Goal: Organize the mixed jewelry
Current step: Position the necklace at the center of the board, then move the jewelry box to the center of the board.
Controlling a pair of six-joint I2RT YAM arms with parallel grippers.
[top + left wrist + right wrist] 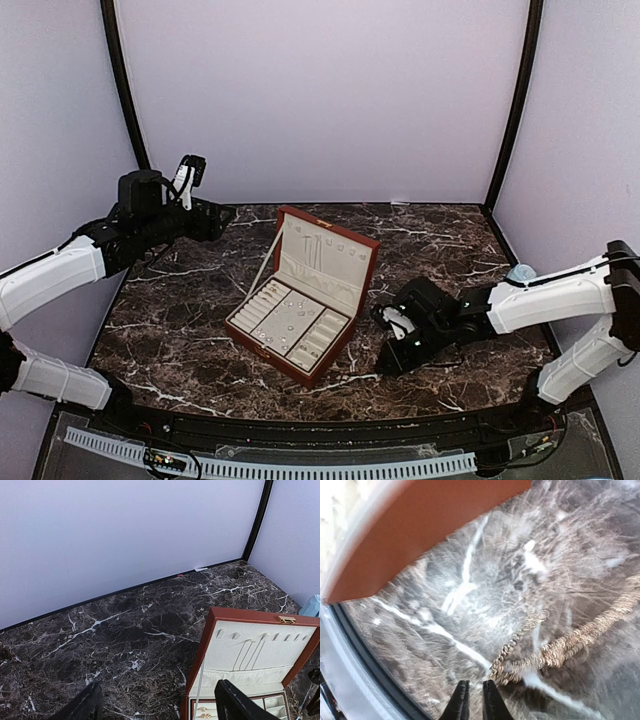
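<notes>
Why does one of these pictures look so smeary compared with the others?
Right wrist view: the lens seems very close, so the chain and the box edge look soft and bent. Left wrist and top views: sharp, evenly lit, shadows faint.

Desk (200, 330) tally
One open jewelry box (305, 300), one twisted chain (560, 647) outside it, one pale-blue object (520, 272), two robot arms (60, 270) (550, 295).

White shells cover the long links of the left arm (55, 275) and right arm (555, 292) — joints and wrists black. The right gripper (472, 700) has slim dark fingers, seemingly tapered; the left gripper (188, 170) shows white trim.
</notes>
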